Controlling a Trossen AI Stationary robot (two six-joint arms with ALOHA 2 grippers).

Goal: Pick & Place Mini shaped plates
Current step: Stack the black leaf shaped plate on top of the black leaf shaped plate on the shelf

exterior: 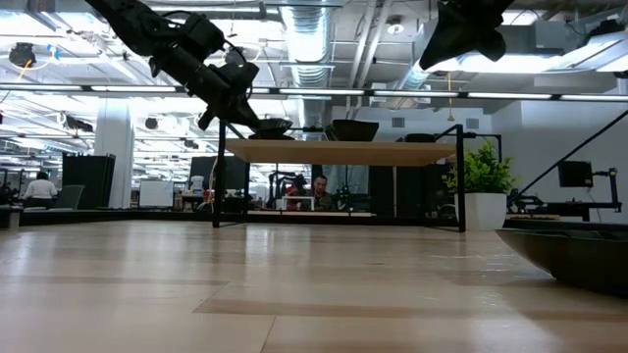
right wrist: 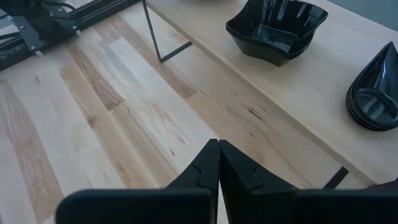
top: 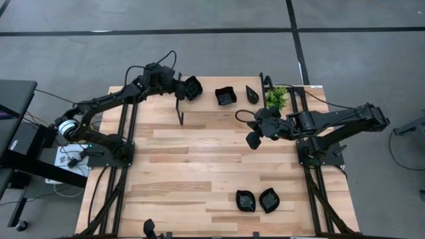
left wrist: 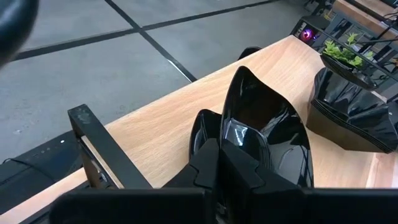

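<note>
Shelf (top: 206, 106) carried three black dishes. I saw my left gripper (left wrist: 219, 163) pinching one dish (left wrist: 264, 134) there; right gripper (right wrist: 219, 163) hung pressed together, empty.

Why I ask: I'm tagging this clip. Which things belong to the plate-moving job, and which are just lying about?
Job in hand:
- left claw, pinching a black plate
- square plate and teardrop plate on the raised shelf
- two plates side by side on the table

Lying about:
- potted plant
- person in the room behind
</note>
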